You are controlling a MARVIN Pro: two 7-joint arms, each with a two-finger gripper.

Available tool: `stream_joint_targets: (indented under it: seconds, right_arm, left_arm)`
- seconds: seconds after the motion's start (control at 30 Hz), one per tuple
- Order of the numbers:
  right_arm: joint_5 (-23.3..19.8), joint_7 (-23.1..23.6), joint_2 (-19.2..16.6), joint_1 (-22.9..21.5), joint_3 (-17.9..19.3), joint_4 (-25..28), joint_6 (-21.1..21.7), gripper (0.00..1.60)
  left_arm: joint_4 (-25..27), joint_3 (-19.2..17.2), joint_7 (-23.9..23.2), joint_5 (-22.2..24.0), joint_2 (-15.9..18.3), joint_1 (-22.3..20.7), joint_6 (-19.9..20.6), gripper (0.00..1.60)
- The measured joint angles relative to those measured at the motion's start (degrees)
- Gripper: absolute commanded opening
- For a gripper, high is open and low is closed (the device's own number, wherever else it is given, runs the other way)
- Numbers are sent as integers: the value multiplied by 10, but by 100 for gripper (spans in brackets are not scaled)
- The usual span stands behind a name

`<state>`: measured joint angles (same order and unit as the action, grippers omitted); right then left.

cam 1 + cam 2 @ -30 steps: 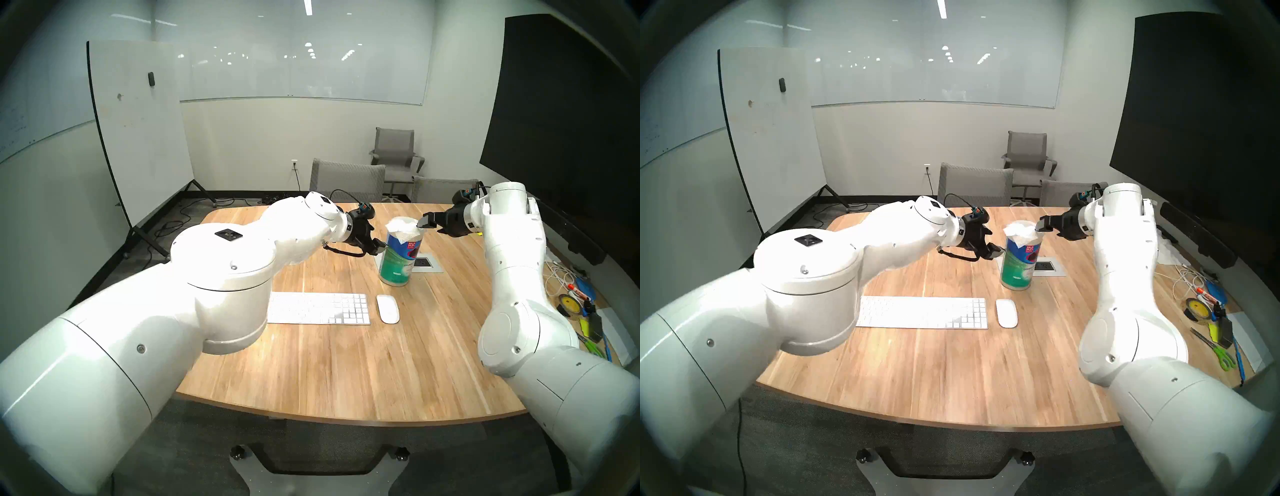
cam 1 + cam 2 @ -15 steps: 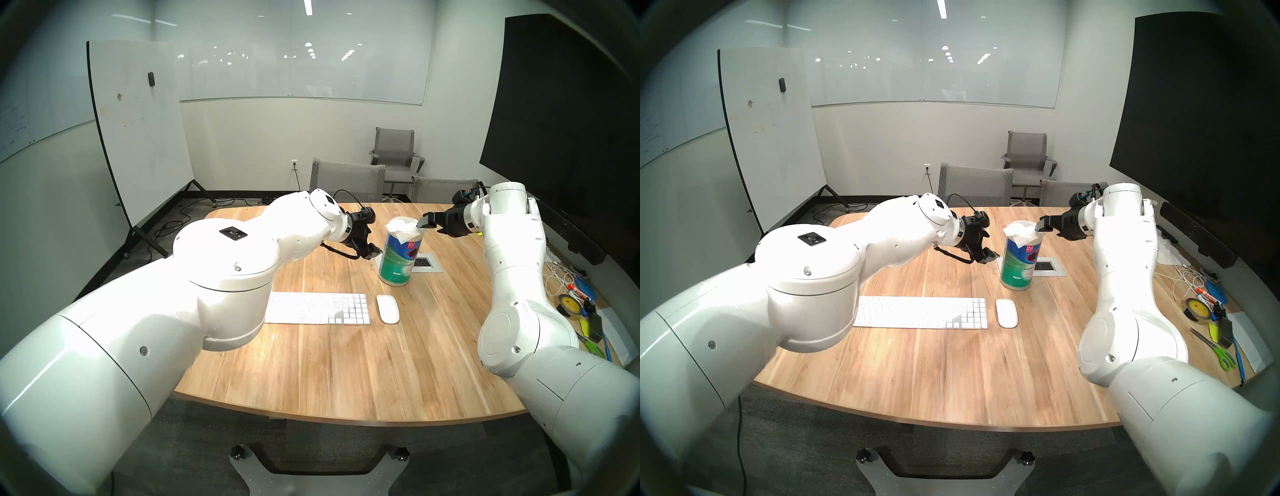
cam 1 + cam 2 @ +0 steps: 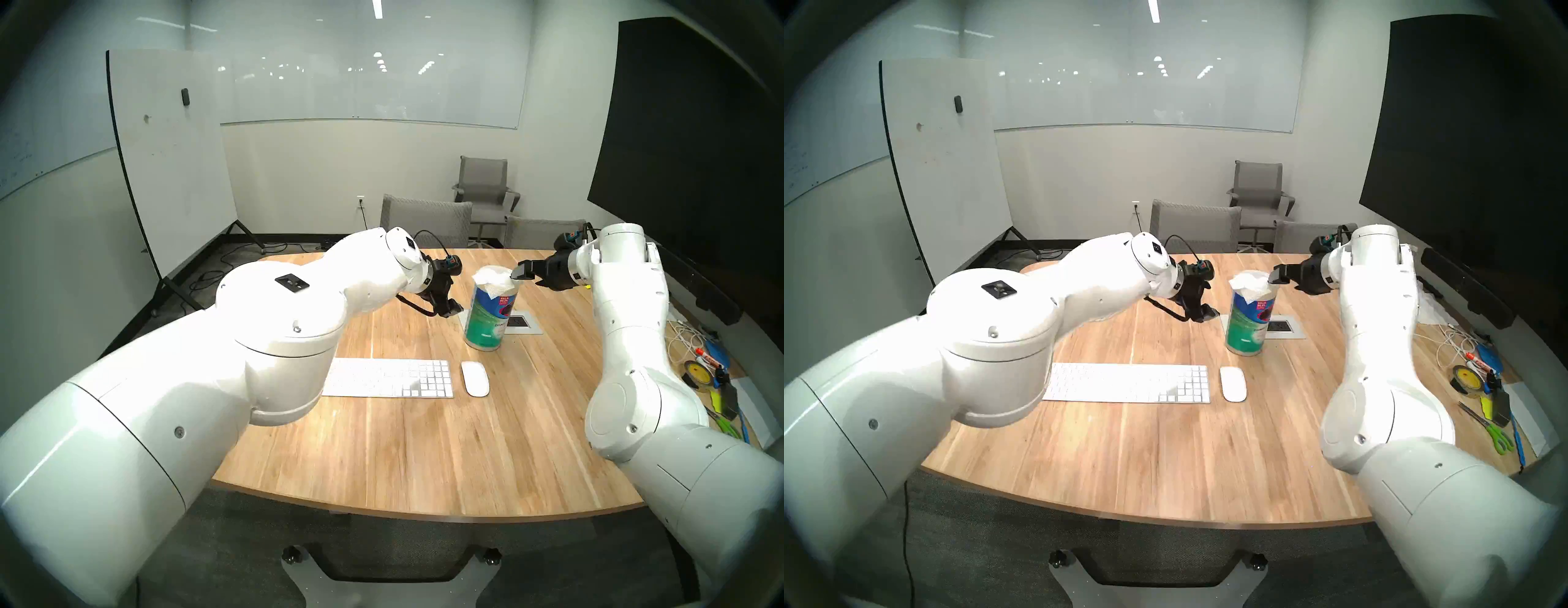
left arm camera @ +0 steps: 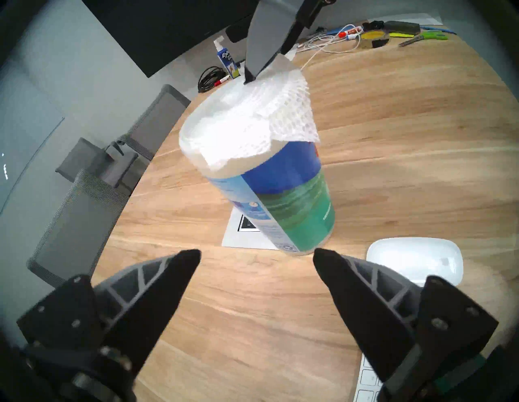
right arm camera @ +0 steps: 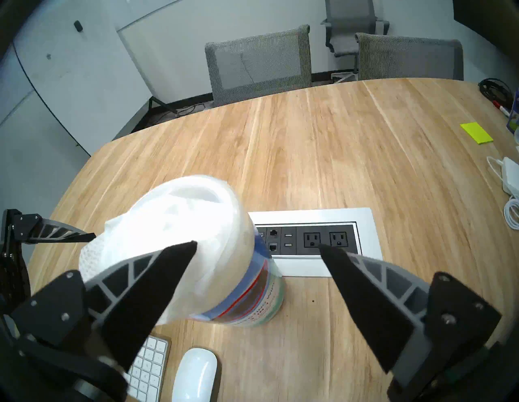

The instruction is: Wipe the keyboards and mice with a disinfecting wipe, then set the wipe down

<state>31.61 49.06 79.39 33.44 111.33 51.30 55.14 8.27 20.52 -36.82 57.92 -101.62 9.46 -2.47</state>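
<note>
A white keyboard [image 3: 390, 378] lies at the table's middle, with a white mouse [image 3: 475, 378] just right of it. Behind the mouse stands a green-blue canister [image 3: 488, 322], and a white wipe [image 3: 494, 280] sticks out of its top and drapes over the rim. My left gripper [image 3: 455, 309] hangs open a short way left of the canister, not touching it; its wrist view shows the canister [image 4: 292, 202] beyond the open fingers. My right gripper [image 3: 528, 278] is open at the canister's top, one finger [image 5: 157, 269] resting against the wipe [image 5: 168, 224].
A power-outlet panel [image 3: 519, 323] is set into the table behind the canister. Tape, scissors, markers and cables [image 3: 700, 369] clutter the right edge. Grey chairs [image 3: 424, 220] stand at the far side, and a whiteboard [image 3: 169, 148] stands to the left.
My left gripper has turned a little at the wrist but has barely shifted from its place beside the canister. The right arm, canister and wipe have not moved.
</note>
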Motion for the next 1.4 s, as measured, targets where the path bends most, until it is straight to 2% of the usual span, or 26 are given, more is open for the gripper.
stream_joint_targets:
  seconds: [0.83, 1.4]
  right_arm:
    - [2, 0, 1, 0, 2, 0, 0, 160]
    - [3, 0, 2, 0, 3, 0, 0, 160]
  left_arm:
    - [-1, 46, 23, -62, -19, -19, -23, 125]
    - [-2, 68, 39, -96, -35, -29, -40, 122]
